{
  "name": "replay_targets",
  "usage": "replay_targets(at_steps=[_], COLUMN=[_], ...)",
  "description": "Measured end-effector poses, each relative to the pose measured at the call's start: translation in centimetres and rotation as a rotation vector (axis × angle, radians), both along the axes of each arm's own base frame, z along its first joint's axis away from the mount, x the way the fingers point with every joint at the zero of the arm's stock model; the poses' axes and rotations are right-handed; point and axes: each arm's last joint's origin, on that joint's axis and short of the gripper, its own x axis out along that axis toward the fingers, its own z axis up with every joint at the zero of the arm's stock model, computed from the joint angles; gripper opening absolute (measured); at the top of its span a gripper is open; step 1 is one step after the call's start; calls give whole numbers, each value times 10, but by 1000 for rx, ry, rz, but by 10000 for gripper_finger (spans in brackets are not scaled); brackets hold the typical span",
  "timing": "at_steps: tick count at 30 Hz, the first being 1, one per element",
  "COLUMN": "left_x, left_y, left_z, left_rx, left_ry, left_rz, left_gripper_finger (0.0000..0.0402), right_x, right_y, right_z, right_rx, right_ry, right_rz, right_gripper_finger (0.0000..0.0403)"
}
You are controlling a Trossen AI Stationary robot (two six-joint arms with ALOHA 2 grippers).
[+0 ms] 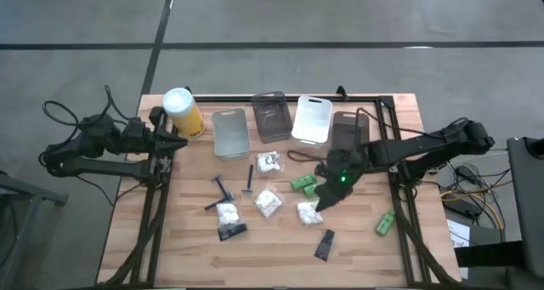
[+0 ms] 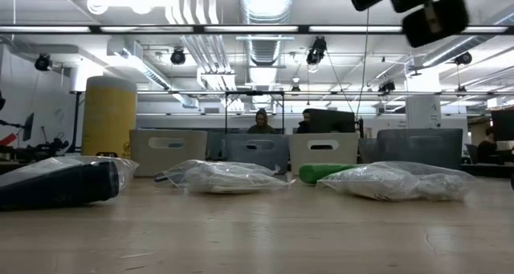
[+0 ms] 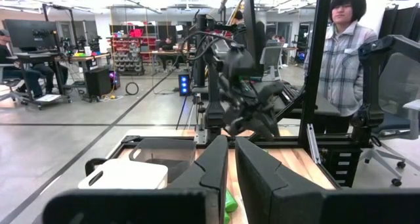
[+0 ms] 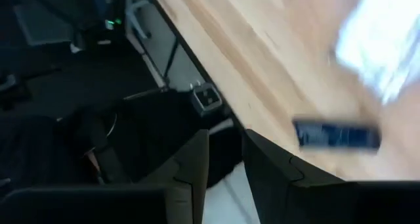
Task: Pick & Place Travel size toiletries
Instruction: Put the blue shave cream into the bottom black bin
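High view, left to right: the left tool (image 1: 174, 143) waits at the left edge of the table (image 1: 195, 247), its fingers clenched on nothing, just beside the yellow canister (image 1: 184, 111) in the upper left. Along the table's upper edge runs a row of four bins (image 1: 273, 116). Below them the toiletries lie scattered across the middle of the frame: three dark razors (image 1: 223, 188), white crinkly packets (image 1: 268, 202), and a black sachet (image 1: 232, 231) at lower centre. Further right, the right tool (image 1: 324, 200) hangs over a white packet (image 1: 308, 213) beside a green tube (image 1: 303, 184); its fingers are partly open, with nothing between them. A second black sachet (image 1: 325, 245) lies just below, and another green tube (image 1: 384, 224) sits alone toward the lower right.
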Motion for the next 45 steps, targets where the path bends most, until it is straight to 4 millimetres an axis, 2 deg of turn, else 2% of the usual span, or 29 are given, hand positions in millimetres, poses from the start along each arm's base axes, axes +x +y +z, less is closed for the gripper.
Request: replay_targets(at_steps=[7,13,17,23,28,37,45], left_x=[0,0,0,0,0,0,0], left_y=[0,0,0,0,0,0,0], left_z=[0,0,0,0,0,0,0], left_rx=[0,0,0,0,0,0,0], left_ry=[0,0,0,0,0,0,0], left_rz=[0,0,0,0,0,0,0], left_gripper_finger=[35,35,35,35,35,35,35], right_x=[-9,-16,-18,-21,-23,-33,-34], right_y=[34,50,53,54,60,75,79], right_z=[-21,-31,-32,-35,-35,-42,-55], right_rx=[94,44,-81,-257,-421,-841,-1041], right_ry=[245,264,143,-30,-207,-503,-760], right_rz=[-23,4,92,272,465,817,1133], right_gripper_finger=[69,61,67,98,143,237,295])
